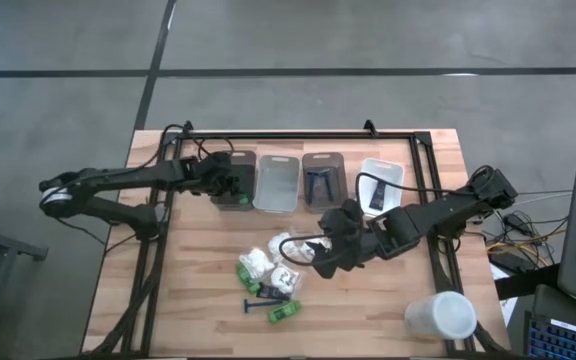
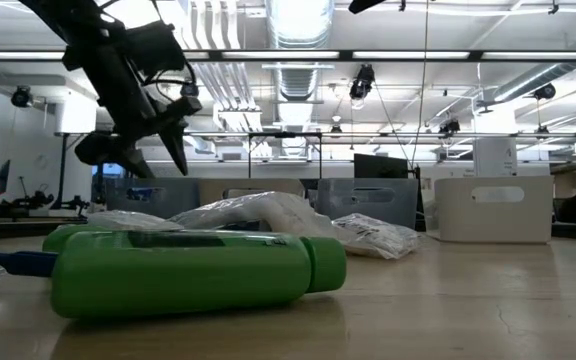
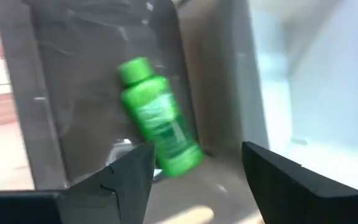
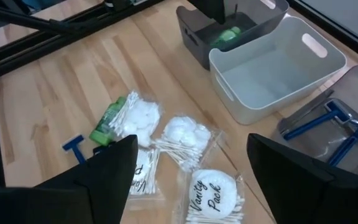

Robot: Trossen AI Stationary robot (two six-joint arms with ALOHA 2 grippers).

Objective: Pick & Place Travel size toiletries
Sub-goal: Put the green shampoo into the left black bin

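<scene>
My left gripper (image 3: 197, 177) is open above the dark grey bin (image 1: 233, 182) at the far left. A bright green mini bottle (image 3: 160, 134) lies inside that bin beyond the fingers, untouched. My right gripper (image 4: 191, 180) is open and empty, hovering over the pile at mid-table. The pile holds white clear-wrapped packets (image 4: 185, 134), a green bottle (image 4: 107, 121) and a blue razor (image 4: 74, 148). In the high view my right gripper (image 1: 330, 250) is just right of the packets (image 1: 273, 255). Another green bottle (image 2: 188, 270) lies on its side near the front edge.
Four bins stand in a row at the far side: the dark grey bin, a clear one (image 1: 276, 182), a grey one (image 1: 321, 180) holding blue razors (image 4: 325, 121), and a white one (image 1: 380, 185). A large white cup (image 1: 443, 315) lies at the front right.
</scene>
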